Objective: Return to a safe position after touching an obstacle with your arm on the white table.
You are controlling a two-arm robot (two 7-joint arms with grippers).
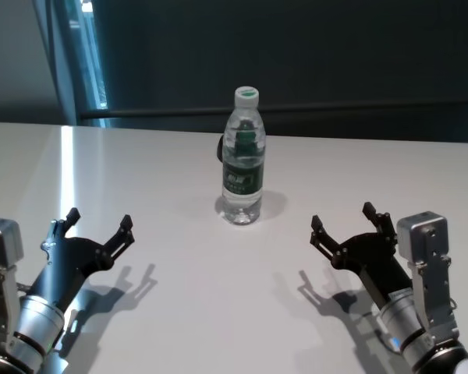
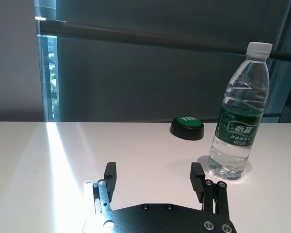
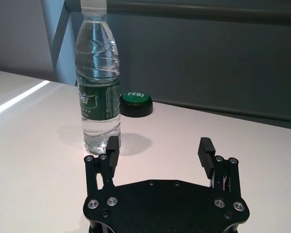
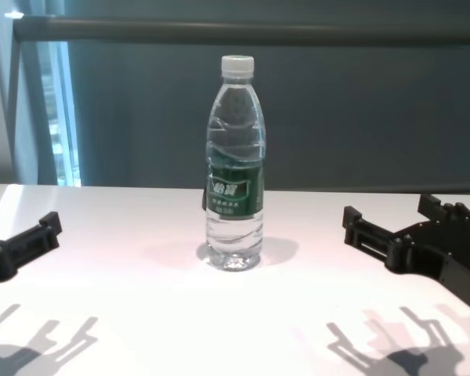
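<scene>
Both tools, left tool (image 1: pixel 98 226) and right tool (image 1: pixel 344 221), hover spread wide and empty, the bottle (image 1: pixel 242 157) upright on the table (image 1: pixel 179 312) ahead between them, so any retreat should draw straight back.

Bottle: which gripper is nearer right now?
Right, slightly. The right gripper sits open, to the right of the bottle; the left gripper sits open, farther off to its left. Neither touches it.

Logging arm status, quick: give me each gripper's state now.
Left gripper: open, empty, left of the bottle.
Right gripper: open, empty, right of it.
</scene>
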